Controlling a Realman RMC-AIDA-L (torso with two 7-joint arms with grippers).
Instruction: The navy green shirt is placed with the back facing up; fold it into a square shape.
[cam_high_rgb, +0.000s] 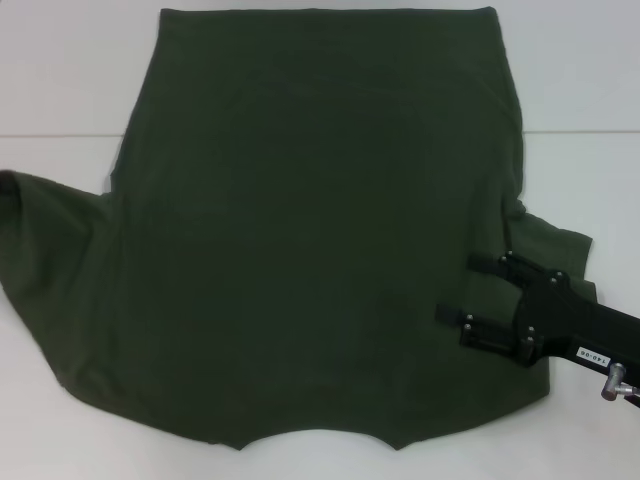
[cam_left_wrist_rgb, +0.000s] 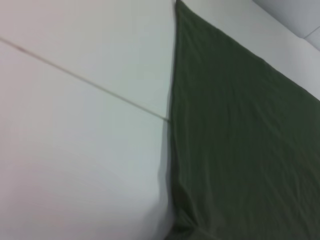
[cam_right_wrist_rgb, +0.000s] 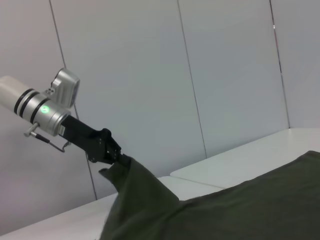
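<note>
Your white tabletop (cam_high_rgb: 60, 90) carries the navy green shirt (cam_high_rgb: 320, 230), spread plain side up across its middle, dark olive and mostly smooth. Your left end effector (cam_right_wrist_rgb: 116, 158) is clamped on the left sleeve, lifting it off the tabletop's left edge. Your right end effector (cam_high_rgb: 470, 290) hovers with fingers apart over the right sleeve.
</note>
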